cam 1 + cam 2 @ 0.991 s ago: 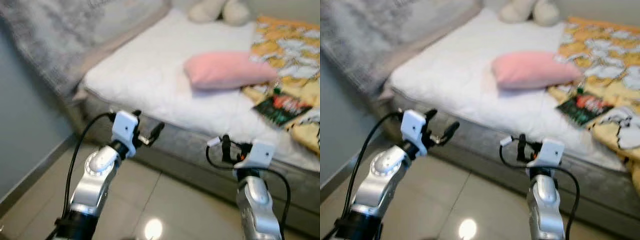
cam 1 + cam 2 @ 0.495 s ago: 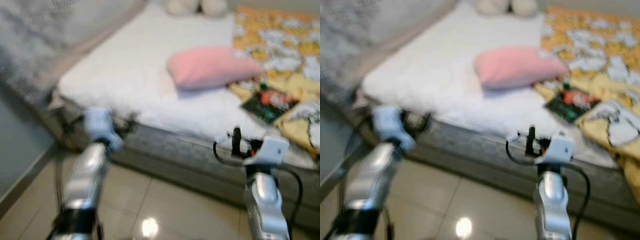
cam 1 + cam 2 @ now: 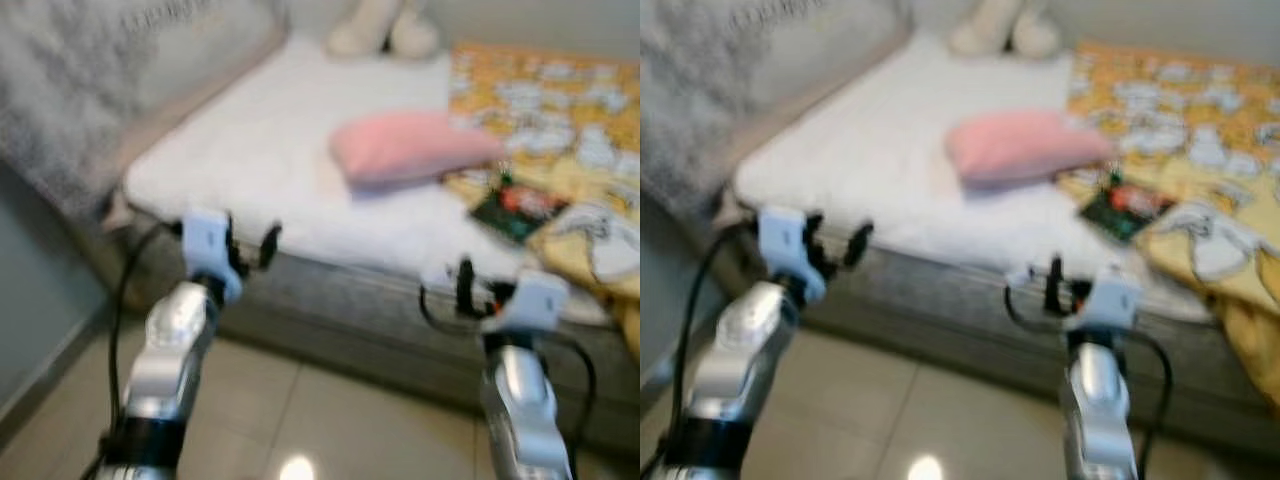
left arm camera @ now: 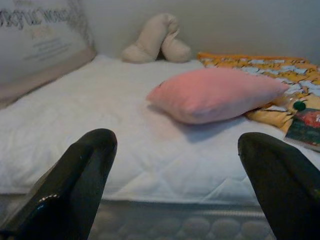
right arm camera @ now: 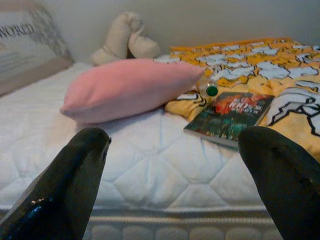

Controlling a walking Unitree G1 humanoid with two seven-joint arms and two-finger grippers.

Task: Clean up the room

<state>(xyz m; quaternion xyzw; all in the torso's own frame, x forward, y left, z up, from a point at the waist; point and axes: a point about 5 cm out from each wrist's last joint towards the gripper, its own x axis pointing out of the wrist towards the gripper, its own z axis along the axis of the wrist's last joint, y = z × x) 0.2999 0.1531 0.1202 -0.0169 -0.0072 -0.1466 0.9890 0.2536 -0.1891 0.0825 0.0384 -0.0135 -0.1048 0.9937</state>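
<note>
Left end effector (image 3: 250, 245): fingers spread apart, holding nothing, lower left of the frame, just before the bed (image 3: 260, 150) edge. Right end effector (image 3: 1052, 285): fingers spread apart, holding nothing, lower centre-right, at the mattress edge. On the bed: one pink pillow (image 5: 127, 87) at centre; one book (image 5: 227, 117) right of it, lying on the yellow patterned blanket (image 5: 260, 57); one small green-capped item (image 5: 212, 90) between pillow and book; one beige plush toy (image 4: 152, 40) at the upper centre, against the wall.
</note>
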